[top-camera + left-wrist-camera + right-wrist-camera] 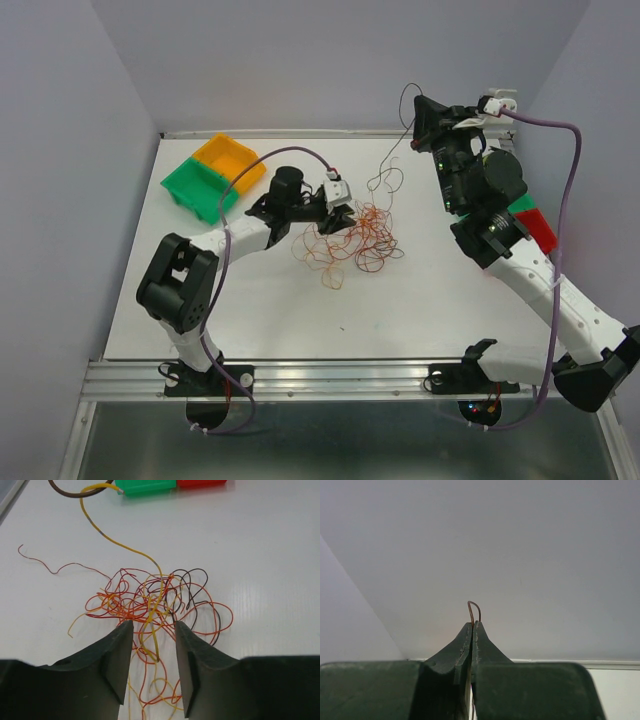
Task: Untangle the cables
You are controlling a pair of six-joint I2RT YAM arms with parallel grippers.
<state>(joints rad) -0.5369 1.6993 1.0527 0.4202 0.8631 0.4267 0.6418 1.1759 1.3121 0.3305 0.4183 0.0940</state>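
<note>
R pincer (472, 626) clamps thin, prob. brown wire loop (479, 609); L pincer (152, 625) spread over orange-red tangle (130, 602).

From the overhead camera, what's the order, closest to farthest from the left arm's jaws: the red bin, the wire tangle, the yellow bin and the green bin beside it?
1. wire tangle, mid-table, right up against them.
2. yellow bin and green bin, far-left corner; too close to call.
3. red bin, far over on the right.
</note>
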